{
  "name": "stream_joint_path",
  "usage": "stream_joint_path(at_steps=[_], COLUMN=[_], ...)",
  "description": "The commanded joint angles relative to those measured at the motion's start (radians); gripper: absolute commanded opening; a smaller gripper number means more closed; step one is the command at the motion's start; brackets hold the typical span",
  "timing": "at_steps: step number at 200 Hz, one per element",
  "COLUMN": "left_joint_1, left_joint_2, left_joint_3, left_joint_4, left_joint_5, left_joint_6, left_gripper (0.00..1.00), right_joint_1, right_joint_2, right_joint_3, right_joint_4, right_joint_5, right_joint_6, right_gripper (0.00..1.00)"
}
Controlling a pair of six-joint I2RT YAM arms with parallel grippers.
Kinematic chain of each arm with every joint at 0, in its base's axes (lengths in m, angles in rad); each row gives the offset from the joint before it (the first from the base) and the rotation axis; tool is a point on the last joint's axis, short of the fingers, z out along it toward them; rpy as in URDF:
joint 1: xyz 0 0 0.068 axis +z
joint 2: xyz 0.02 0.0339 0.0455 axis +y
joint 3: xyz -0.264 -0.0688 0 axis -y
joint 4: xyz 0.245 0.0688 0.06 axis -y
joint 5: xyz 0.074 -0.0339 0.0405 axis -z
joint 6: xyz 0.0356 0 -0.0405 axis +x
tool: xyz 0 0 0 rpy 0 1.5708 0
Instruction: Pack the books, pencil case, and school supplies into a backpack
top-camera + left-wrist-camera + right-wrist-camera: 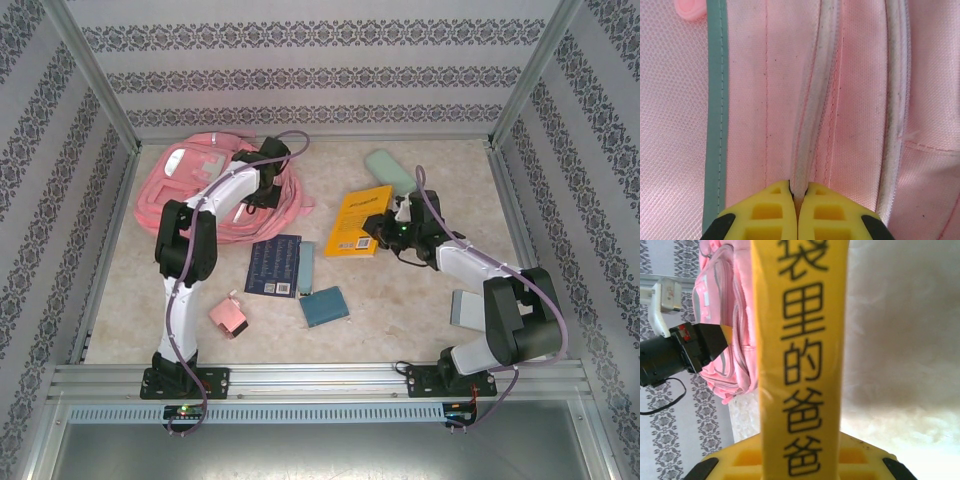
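Left claw [797,199]: yellow fingers together, pinching the white zipper line of the backpack [865,130].
Backpack spot: upper left of the overhead view, on the tabletop [400,310].
Right claw [800,461]: clamped on the yellow book [800,340], centre right overhead.
Tip: I'd pull straight along that seam, grip firm, and open a wide mouth before the book goes in.
View bonus: overhead gives the loose navy book [274,265]; the right wrist view gives the yellow book's black lettering.
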Motion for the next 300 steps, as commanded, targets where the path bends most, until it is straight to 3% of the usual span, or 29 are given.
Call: stream_joint_path(at_steps=[1, 72, 95, 163, 253, 300], left_joint_1=[0.002, 0.042, 0.081, 0.206, 0.219, 0.219], left_joint_2=[-0.116, -0.288, -0.317, -0.338, -0.328, -0.336], left_joint_3=[0.015, 0.107, 0.108, 0.171, 0.204, 0.201], left_joint_4=[-0.040, -0.059, -0.036, -0.020, -0.012, 0.003], left_joint_5=[-0.019, 0.143, 0.230, 0.534, 0.646, 0.715], left_joint_6=[-0.005, -0.019, 0.002, -0.094, -0.152, -0.167], left_gripper=[0.00, 0.00, 0.00, 0.00, 0.00, 0.00], right_joint_1=[0.028, 0.139, 0.169, 0.286, 0.409, 0.444], right_joint_2=[-0.029, 0.157, 0.269, 0.576, 0.986, 1.106], right_joint_3=[0.061, 0.163, 0.265, 0.572, 1.122, 1.378], right_joint_4=[0.133, 0.501, 0.517, 0.537, 0.338, 0.010], right_joint_5=[-0.037, -0.005, -0.040, 0.053, 0.171, 0.214], right_joint_6=[0.055, 0.285, 0.300, 0.341, 0.381, 0.305], right_gripper=[0.00, 0.00, 0.00, 0.00, 0.00, 0.01])
